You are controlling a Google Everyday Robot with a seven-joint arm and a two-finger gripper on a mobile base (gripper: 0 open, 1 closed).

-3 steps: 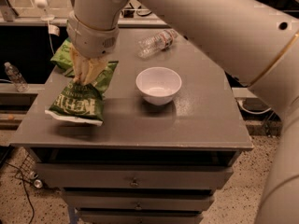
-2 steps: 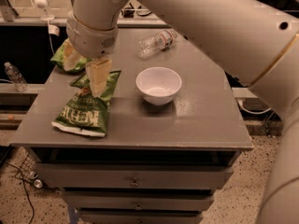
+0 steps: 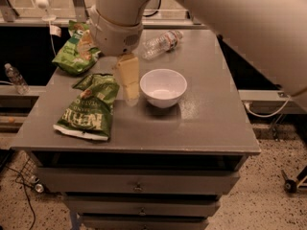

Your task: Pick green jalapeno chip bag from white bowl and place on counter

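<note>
**End effector hangs between bag and bowl, bag flat on the bench**

The end effector (image 3: 128, 87) points down at a tilt over the bench (image 3: 206, 114), its pale yellow tip well above the grey top. It hangs from the thick white wrist of the arm (image 3: 117, 18), which comes in from the upper right of the view. Whether it is wide or narrow cannot be told; it shows only as one pale block. Nothing appears to be held in it.

Just beside the end effector, on its camera-left side, the bag (image 3: 88, 109) lies flat on the bench. It is dark green and crinkled, with pale block letters facing up and its white edge turned toward the bench's front. Its upper corner reaches close to the end effector in the view; whether the two touch cannot be told.

On the other side of the end effector, also just beside it, stands the bowl (image 3: 163, 86). It is upright, white and glossy, and nothing is in it. The bag is outside the bowl, with the end effector between them.

Behind the end effector and to camera left, a lime bag (image 3: 76, 51) rests near the bench's far corner, partly hidden by the wrist. Behind it and to camera right, a clear bottle (image 3: 160, 43) lies on its side, well apart from the bowl.

Below the end effector, under the bench top, grey drawers (image 3: 139, 181) face the camera.
</note>
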